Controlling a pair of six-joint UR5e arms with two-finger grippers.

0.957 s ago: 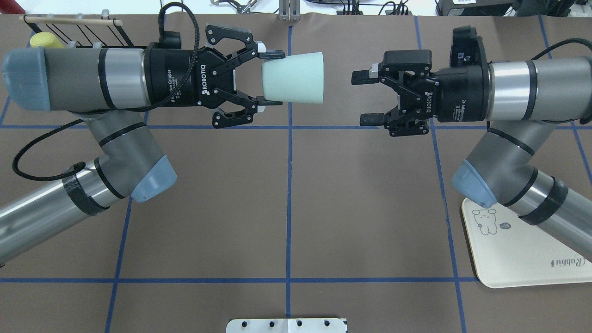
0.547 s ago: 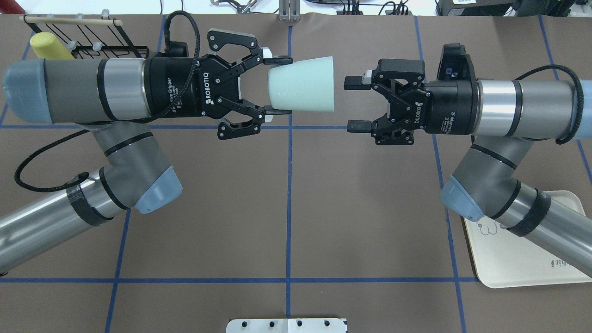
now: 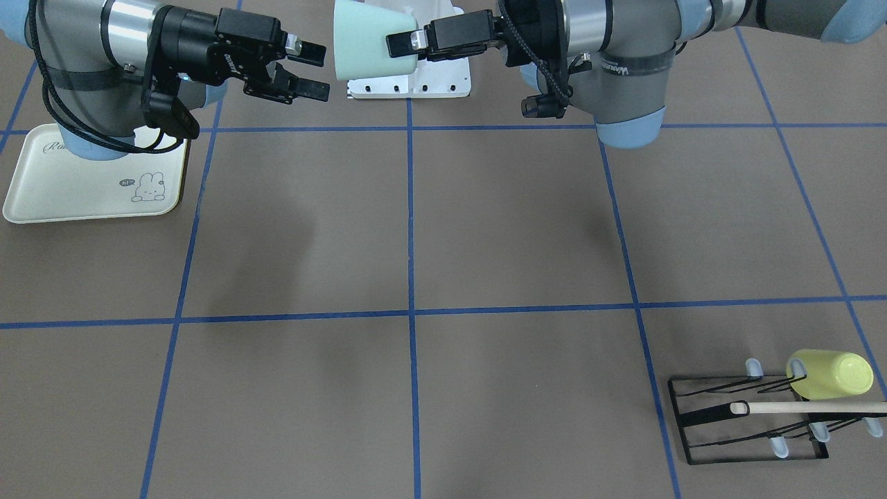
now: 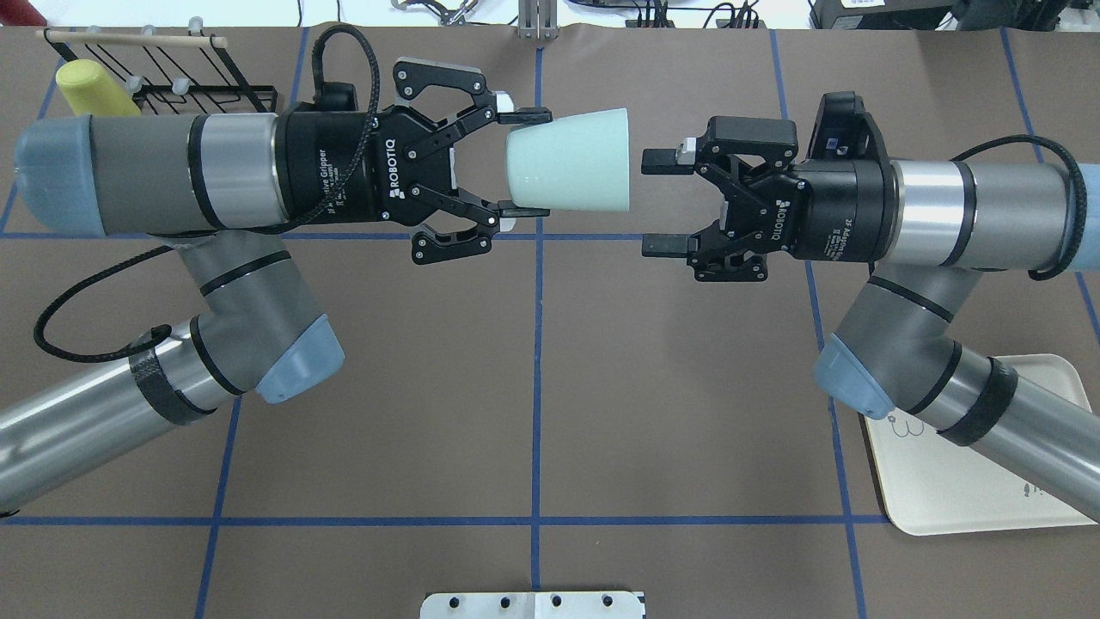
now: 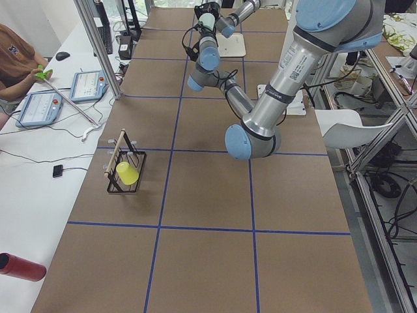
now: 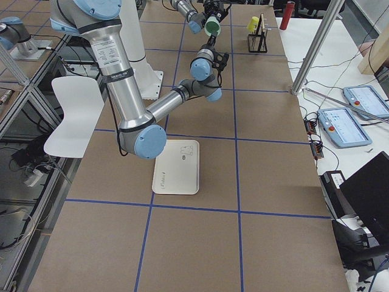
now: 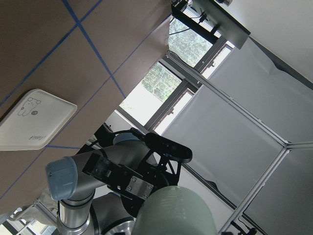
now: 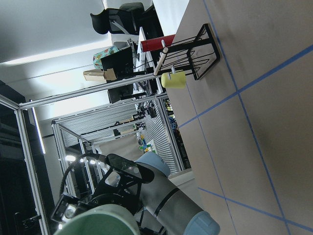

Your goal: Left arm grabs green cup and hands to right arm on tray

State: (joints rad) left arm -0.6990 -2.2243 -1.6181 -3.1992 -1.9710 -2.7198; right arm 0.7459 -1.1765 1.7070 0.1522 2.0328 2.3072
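Note:
My left gripper (image 4: 524,162) is shut on the base end of the pale mint-green cup (image 4: 571,162) and holds it sideways in the air, its open mouth toward my right gripper. My right gripper (image 4: 659,202) is open and empty, its fingertips just short of the cup's rim and set slightly nearer me. In the front-facing view the cup (image 3: 364,31) hangs between the left gripper (image 3: 400,38) and the right gripper (image 3: 317,71). The cream rabbit tray (image 4: 954,481) lies on the table under my right arm, with nothing on it (image 3: 69,187).
A yellow-green cup (image 4: 90,86) hangs on a black wire rack (image 4: 180,82) at the far left corner, at the lower right in the front-facing view (image 3: 828,374). A white metal plate (image 4: 533,604) sits at the near table edge. Blue tape lines grid the brown table.
The left gripper has carried the cup to the right and the right gripper has moved left toward it. The gap between cup rim and right fingertips has nearly closed. The right gripper stays open.

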